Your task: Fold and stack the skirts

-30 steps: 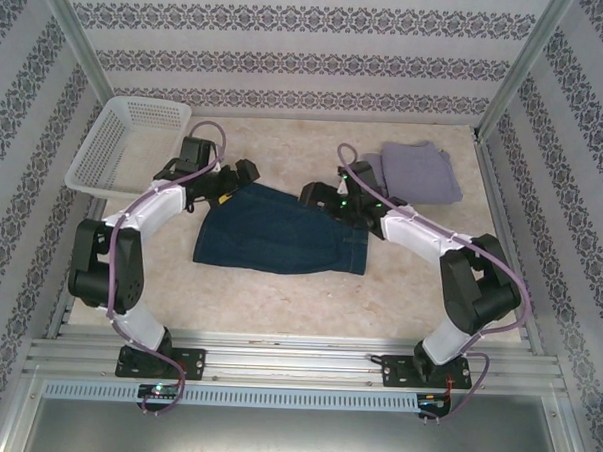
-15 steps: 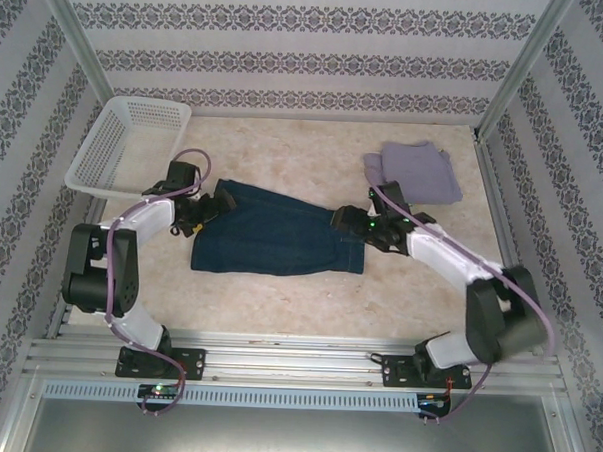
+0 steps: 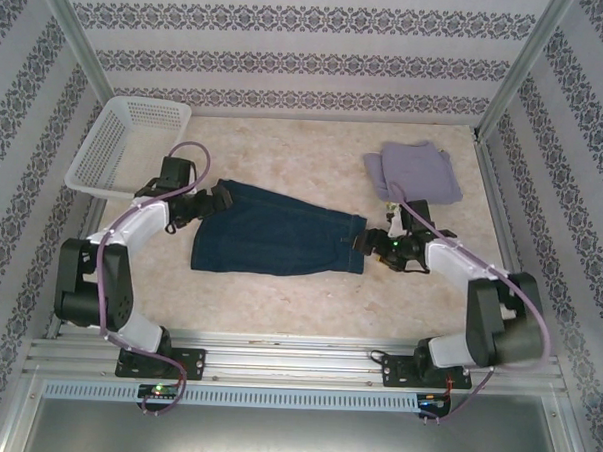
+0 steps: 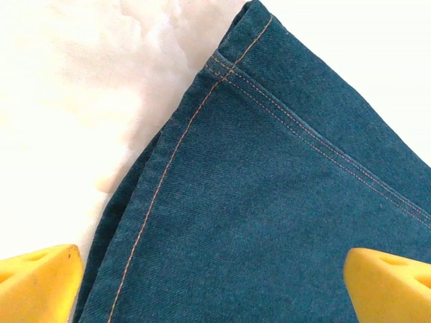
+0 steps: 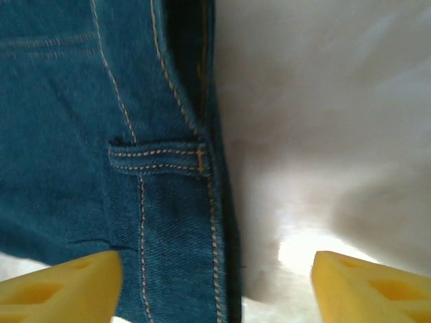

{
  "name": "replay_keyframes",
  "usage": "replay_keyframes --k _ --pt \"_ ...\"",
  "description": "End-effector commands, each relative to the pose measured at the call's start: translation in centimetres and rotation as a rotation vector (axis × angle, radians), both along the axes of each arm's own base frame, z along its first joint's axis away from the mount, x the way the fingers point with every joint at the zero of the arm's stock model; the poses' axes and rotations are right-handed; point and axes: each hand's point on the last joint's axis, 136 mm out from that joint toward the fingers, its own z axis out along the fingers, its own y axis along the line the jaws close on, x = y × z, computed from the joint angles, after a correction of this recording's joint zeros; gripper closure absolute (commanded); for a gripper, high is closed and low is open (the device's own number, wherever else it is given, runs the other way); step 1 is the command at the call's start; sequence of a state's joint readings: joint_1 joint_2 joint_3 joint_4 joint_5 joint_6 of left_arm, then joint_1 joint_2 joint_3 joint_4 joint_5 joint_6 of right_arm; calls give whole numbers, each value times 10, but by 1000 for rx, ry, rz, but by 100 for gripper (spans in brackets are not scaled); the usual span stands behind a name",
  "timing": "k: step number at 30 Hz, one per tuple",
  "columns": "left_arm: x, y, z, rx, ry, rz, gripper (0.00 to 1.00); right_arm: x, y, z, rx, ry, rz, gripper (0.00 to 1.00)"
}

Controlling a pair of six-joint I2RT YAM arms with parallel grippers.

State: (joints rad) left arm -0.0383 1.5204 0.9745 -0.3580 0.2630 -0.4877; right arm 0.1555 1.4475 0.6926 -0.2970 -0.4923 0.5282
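A dark blue denim skirt (image 3: 281,243) lies flat in the middle of the table. A grey-lavender skirt (image 3: 416,173) rests folded at the back right. My left gripper (image 3: 215,197) is low over the denim skirt's far left corner. In the left wrist view, the left gripper (image 4: 215,289) is open, its yellow fingertips (image 4: 37,282) wide apart over the stitched hem (image 4: 269,202). My right gripper (image 3: 366,244) sits at the skirt's right edge. In the right wrist view, the right gripper (image 5: 215,286) is open astride the waistband with its belt loop (image 5: 158,158), one finger over denim and one over table.
A white lattice basket (image 3: 125,143) stands at the back left corner. Patterned walls enclose the table on three sides, and a metal rail runs along the near edge by the arm bases.
Both arms have come toward the near edge and down. The left gripper settled at the skirt's far left corner. The right one moved from the skirt's far side to its right edge, and its fingers have narrowed a little.
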Motion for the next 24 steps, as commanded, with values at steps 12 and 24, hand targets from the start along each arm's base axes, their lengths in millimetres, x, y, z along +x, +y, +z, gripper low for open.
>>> replay_keyframes --k 12,24 --pt "0 -24 44 -194 -154 30 0 29 49 1 208 -16 69 35" --pt "-10 -22 10 -51 6 70 0 28 -5 -26 -77 -19 -159 31"
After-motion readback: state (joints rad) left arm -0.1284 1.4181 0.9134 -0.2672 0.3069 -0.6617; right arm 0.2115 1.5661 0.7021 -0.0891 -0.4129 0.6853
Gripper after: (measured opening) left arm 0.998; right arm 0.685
